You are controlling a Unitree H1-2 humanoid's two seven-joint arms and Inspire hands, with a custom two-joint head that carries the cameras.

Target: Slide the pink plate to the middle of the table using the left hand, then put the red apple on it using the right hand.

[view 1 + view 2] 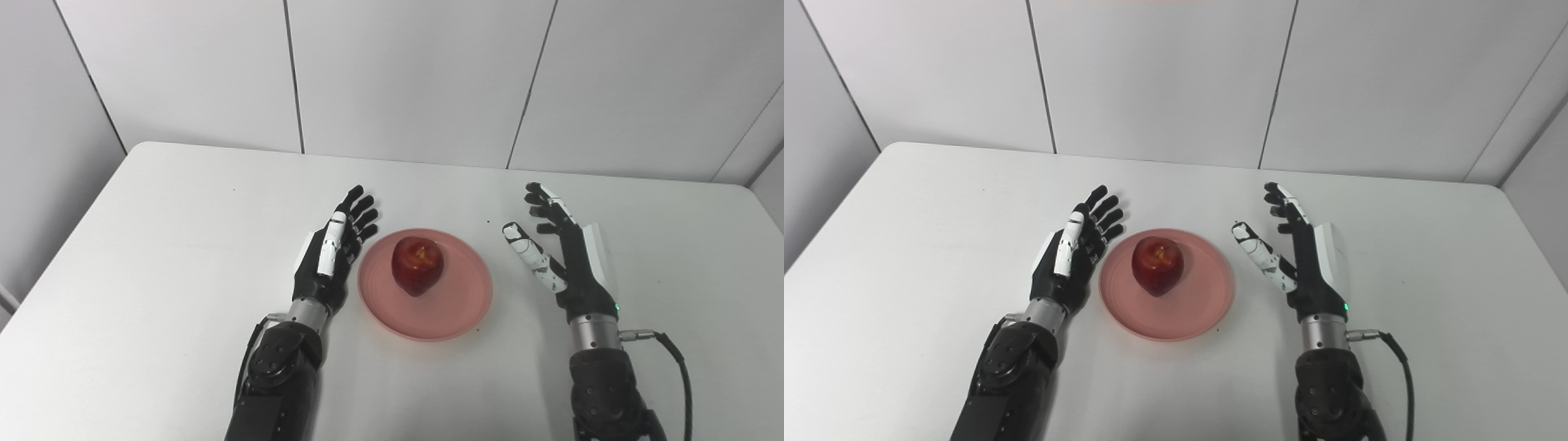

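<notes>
- Pink and shallow, the plate (425, 288) lay flat on the white table (153, 245), about midway between its left and right edges and somewhat nearer the back edge than the front one.
- On the plate sat the red apple (418, 265), a little back from the plate's centre, its stem end turned upward and showing a yellowish patch around the hollow.
- The left hand (331, 257) rested just beside the plate's left rim, edge-on, with its fingers (361, 211) stretched out and spread toward the back edge of the table; it grasped nothing. Whether it actually touched the rim could not be told.
- The right hand (560, 251) stood apart from the plate's right rim, with bare tabletop between them. Its fingers were extended and fanned, the white thumb (530, 254) angled toward the plate, and it carried nothing.
- A small green light (616, 306) glowed at the right wrist, and a black cable (677, 361) ran from the wrist down to the bottom of the view.
- No brand, label or readable writing appeared on the plate, the apple, the hands or the table.
- Pale grey wall panels (416, 73) with dark seams rose behind the table's back edge.
- A few tiny dark specks (488, 222) dotted the tabletop beyond the plate.
</notes>
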